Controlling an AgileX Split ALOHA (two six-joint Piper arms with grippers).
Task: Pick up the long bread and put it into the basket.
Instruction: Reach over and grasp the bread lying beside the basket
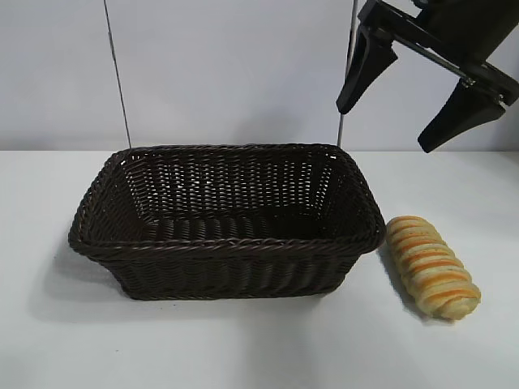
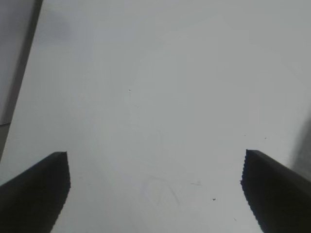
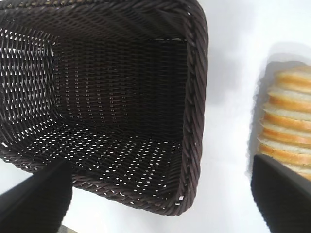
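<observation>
One long bread (image 1: 432, 266) below right gripper (image 1: 403, 91)

The long bread (image 1: 432, 278) lies flat on the white surface (image 1: 243, 348), just beside the basket's right end and outside it. It is an elongated golden-tan loaf with spiral ridges banded cream and orange-brown, its length running slantwise from near the basket's rim toward the front right. The basket (image 1: 227, 247) is a large rectangular dark brown wicker one with a braided rim and sloping woven sides, standing upright in the middle of the surface, nothing inside it.
</observation>
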